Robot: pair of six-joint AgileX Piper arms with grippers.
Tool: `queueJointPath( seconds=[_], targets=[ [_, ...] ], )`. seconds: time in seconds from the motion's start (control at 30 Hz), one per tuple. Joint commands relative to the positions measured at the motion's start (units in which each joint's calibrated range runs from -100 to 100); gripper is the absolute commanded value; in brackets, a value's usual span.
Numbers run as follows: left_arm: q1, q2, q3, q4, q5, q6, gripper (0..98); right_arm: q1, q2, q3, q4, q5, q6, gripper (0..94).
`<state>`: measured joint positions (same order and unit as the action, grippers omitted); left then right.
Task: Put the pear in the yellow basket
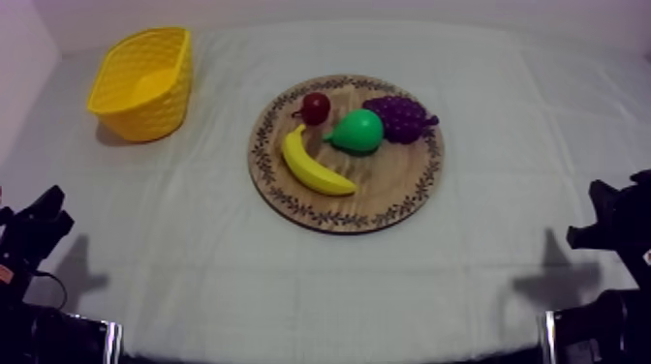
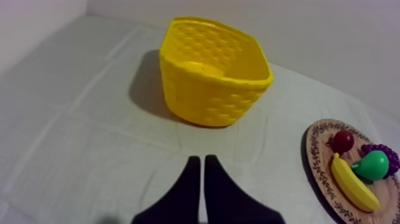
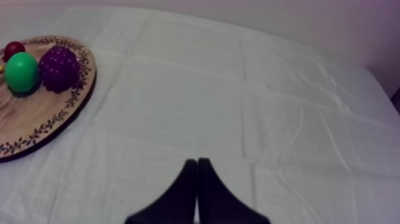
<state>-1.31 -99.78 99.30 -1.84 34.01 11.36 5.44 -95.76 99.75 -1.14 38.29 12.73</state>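
Top view: the pear is seated on the wooden board, just beside the grapes. The yellow basket is set well apart on the desk.

Left wrist view: the left claw is closed on nothing, near the basket.

Right wrist view: the right claw is closed on nothing.
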Motion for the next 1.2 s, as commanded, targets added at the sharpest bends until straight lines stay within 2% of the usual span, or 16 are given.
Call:
queueJointPath(
  seconds=[0.0,0.2,0.6,0.73,0.97,1.17],
  targets=[
    [-3.6,0.0,-1.9,-0.63,6.5,-10.5,0.0,0.0,0.0,0.0,0.0,-0.1,0.0,0.3],
    [-3.6,0.0,-1.9,-0.63,6.7,-8.8,0.0,0.0,0.0,0.0,0.0,-0.1,0.0,0.3],
    [-2.5,0.0,-2.1,-0.87,7.1,-9.1,2.3,0.0,0.0,0.0,0.0,-0.1,0.0,0.3],
    [-1.5,0.9,-3.0,-2.27,6.8,-7.9,2.2,0.0,0.0,0.0,0.0,-0.1,0.0,0.3],
    [3.2,10.7,-17.4,-5.82,7.7,-4.9,2.2,0.0,0.0,0.0,0.0,-0.1,0.0,0.3],
    [9.8,20.1,-37.0,-6.66,12.4,-3.9,2.2,0.0,0.0,0.0,0.0,-0.1,0.0,0.3]
  ],
)
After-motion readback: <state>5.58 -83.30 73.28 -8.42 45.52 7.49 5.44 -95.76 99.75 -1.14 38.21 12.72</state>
